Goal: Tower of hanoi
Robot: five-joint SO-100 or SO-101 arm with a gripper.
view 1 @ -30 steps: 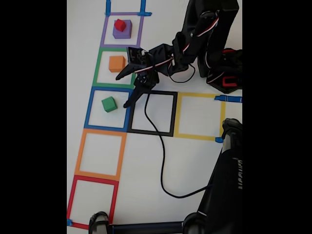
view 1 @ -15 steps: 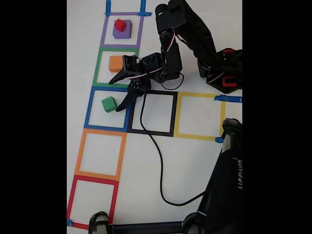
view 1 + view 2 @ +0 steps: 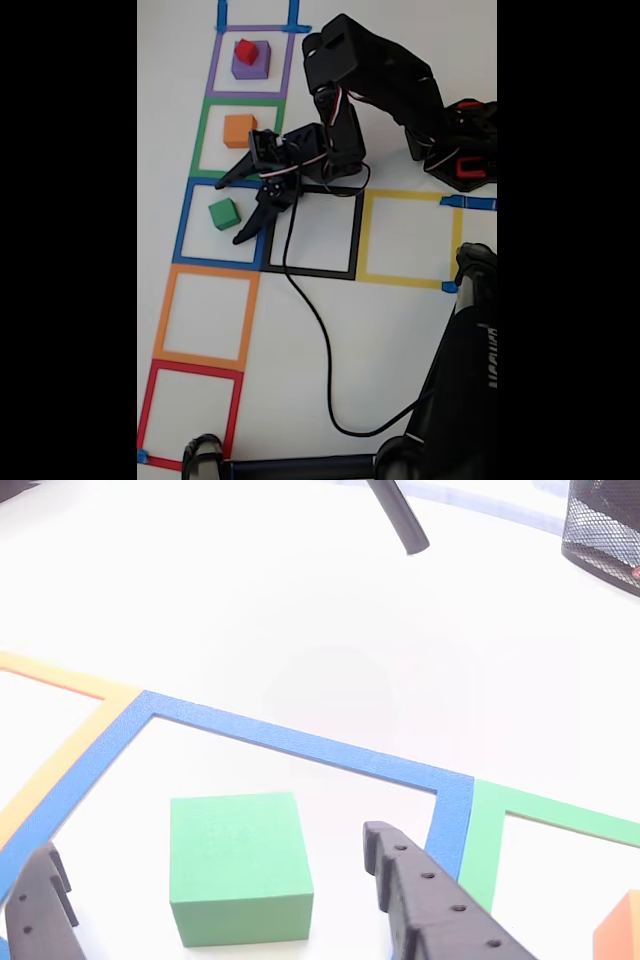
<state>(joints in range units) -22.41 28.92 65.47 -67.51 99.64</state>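
A green cube (image 3: 224, 213) sits in the blue tape square (image 3: 186, 215). An orange cube (image 3: 239, 130) lies in the green square. A red cube (image 3: 247, 50) is stacked on a purple block (image 3: 250, 66) in the purple square. My black gripper (image 3: 228, 211) is open, its two fingers spread on either side of the green cube's right flank, not touching it. In the other view the green cube (image 3: 238, 866) fills the bottom centre between the fingertips (image 3: 415, 890), with the orange cube's corner (image 3: 620, 930) at the far right.
Empty tape squares: black (image 3: 312, 232), yellow (image 3: 410, 238), orange (image 3: 205, 316), red (image 3: 190, 410). A black cable (image 3: 315, 320) runs from the gripper across the white table. The arm's base (image 3: 460, 150) is at the right; a black stand (image 3: 460, 380) rises at the lower right.
The gripper has moved left and down in the fixed view, from over the black square's edge to beside the green cube, staying open. The cubes have not moved.
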